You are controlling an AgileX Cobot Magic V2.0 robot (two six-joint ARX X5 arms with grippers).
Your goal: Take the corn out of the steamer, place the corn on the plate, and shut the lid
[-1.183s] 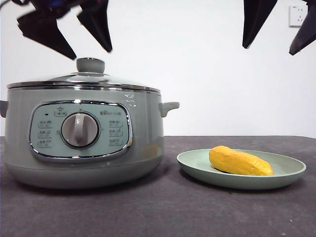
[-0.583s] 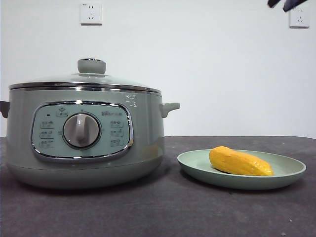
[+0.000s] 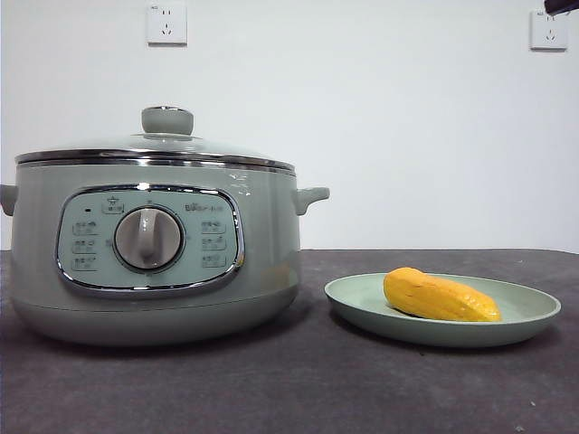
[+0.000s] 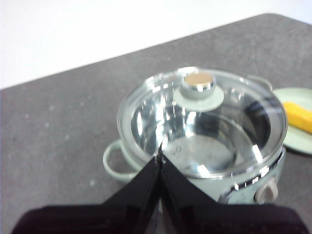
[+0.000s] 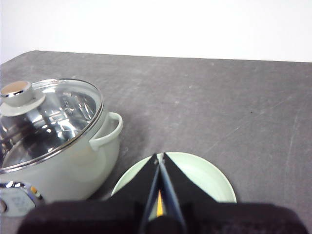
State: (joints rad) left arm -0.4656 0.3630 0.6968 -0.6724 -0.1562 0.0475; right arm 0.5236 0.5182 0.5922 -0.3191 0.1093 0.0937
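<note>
Resting mid-plate, corn, rim uncrowded

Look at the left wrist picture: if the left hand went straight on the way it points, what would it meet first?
Probably the glass lid on the pot. The shut left hand points down at the lid's near rim, though its height above it is unclear.

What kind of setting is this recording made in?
Probably a staged test bench, not a kitchen: a dark grey table, a bare white wall with sockets, and only a sage-green electric pot and a pale green plate.
</note>
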